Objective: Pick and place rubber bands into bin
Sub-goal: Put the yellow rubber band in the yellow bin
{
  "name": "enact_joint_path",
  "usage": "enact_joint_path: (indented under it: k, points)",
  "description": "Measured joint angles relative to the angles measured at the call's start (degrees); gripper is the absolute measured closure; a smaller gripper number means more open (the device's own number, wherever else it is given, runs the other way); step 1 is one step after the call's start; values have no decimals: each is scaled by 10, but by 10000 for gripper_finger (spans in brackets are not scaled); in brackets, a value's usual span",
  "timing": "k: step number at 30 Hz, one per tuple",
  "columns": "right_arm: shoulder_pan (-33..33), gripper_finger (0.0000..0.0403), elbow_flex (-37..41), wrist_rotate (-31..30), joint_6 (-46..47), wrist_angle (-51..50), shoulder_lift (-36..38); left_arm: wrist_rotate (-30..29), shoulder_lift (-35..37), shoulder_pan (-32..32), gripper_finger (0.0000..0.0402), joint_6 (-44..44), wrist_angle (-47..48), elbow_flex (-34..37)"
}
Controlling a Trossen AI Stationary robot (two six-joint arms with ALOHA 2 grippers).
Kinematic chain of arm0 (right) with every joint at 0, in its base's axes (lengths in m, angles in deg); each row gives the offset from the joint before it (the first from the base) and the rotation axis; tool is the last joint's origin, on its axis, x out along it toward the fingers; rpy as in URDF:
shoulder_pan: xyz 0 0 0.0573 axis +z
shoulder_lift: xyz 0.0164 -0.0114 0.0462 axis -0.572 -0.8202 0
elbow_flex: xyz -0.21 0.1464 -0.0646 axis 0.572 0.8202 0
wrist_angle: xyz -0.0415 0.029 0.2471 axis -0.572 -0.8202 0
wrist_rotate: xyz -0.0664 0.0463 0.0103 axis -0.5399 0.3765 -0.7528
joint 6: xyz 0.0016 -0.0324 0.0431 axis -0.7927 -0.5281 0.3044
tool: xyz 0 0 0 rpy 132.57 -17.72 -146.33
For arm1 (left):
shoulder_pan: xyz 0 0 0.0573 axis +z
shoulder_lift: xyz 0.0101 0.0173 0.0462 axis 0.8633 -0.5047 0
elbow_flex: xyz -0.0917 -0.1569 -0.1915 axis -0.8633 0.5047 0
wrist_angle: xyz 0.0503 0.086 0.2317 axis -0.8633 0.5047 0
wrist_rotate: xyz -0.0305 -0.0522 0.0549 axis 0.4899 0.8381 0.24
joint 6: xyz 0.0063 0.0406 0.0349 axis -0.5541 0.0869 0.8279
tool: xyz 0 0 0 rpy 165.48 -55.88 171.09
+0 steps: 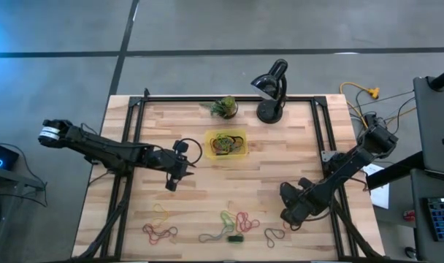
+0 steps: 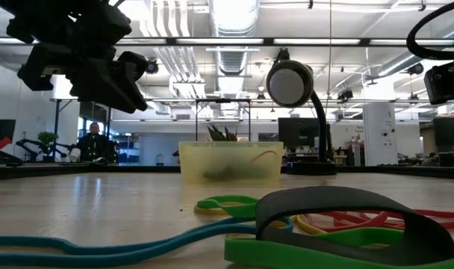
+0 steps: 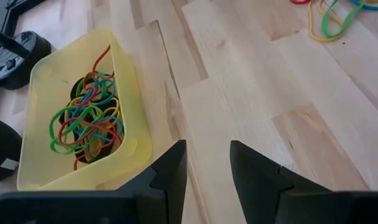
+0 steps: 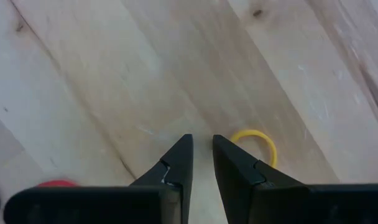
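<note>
The left arm's dark two-finger gripper [image 1: 172,177] is held above the pale wooden plank table [image 1: 295,146], just to the left of the small shallow translucent-yellow plastic bin [image 1: 242,136]. Its fingers [image 3: 170,171] are spread a bit apart with nothing caught between them, bare wood is seen through the gap in the left wrist view. The bin is parked toward the back middle of the table, and a tangle of thin rubber bands in red, green, yellow and blue [image 3: 86,121] is already piled inside it. Just behind the bin a small potted green plant [image 1: 224,107] is placed, and a black desk lamp with a round base [image 1: 272,91] is stood right beside that. The right arm's dark two-finger gripper [image 1: 289,216] is parked low near the front right of the table, fingers [image 4: 176,165] only slightly parted and empty, with a small yellow rubber band loop [image 4: 256,144] lying on the wood just past the fingertips. Plenty of loose bands are scattered along the front edge: a reddish bunch [image 1: 160,232] at front left, and a green and red cluster [image 1: 236,221] at front middle. In the low view a wide dark band [image 2: 346,213] is draped over a bright green one [image 2: 316,250] right up close, and a person [image 2: 92,142] is seen far off in the room behind.
</note>
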Motion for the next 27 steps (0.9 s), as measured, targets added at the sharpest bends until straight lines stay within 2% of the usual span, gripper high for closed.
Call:
enact_joint_path:
  k: [27]
  points:
    - [0, 346, -10, 2, 50, -35, -1, 0, 0, 0, 295, 2, -23, 2]
